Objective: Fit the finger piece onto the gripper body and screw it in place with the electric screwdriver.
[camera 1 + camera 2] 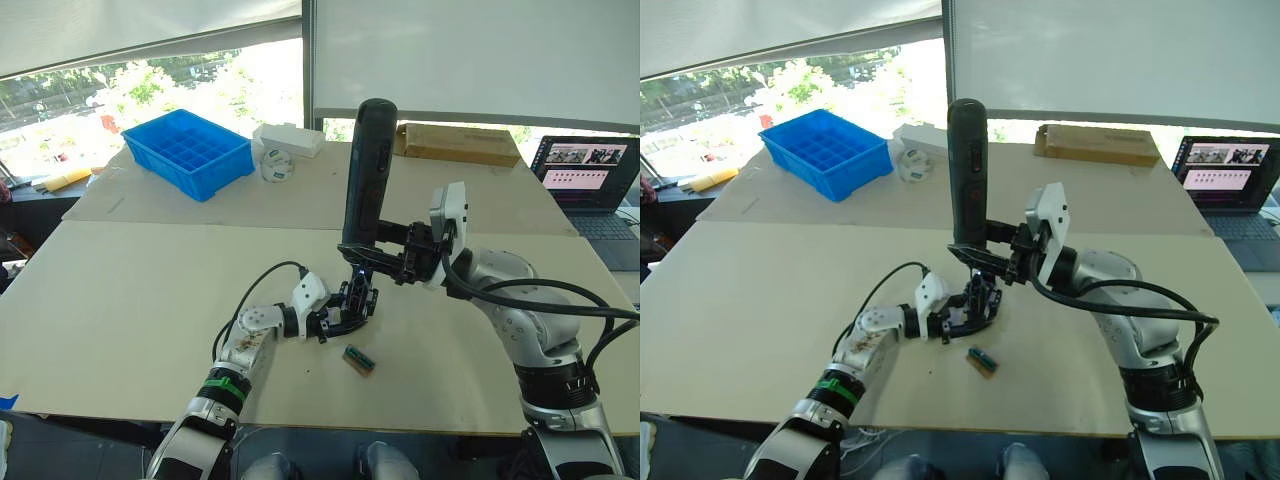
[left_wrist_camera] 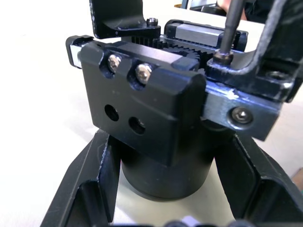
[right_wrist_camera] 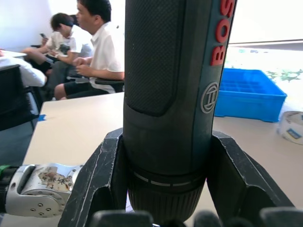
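Note:
The gripper body (image 1: 352,303) stands on the table near its front middle, and my left gripper (image 1: 338,320) is shut on its round base (image 2: 165,175). A black finger piece (image 2: 246,78) sits on the body's carriage beside a block with two screws (image 2: 142,99). The electric screwdriver (image 1: 366,170) stands upright above the body, with my right gripper (image 1: 378,258) shut on its lower barrel (image 3: 170,142). Its thin metal bit (image 2: 230,28) comes down onto a screw head (image 2: 222,57) in the finger piece, and a small light glows at the tool's tip.
A small green-and-brown block (image 1: 359,359) lies just in front of the body. At the back are a blue bin (image 1: 188,150), a white box (image 1: 288,140), a tape roll (image 1: 277,166) and a cardboard box (image 1: 457,143). A laptop (image 1: 590,180) is far right. Several people (image 3: 90,47) sit beyond.

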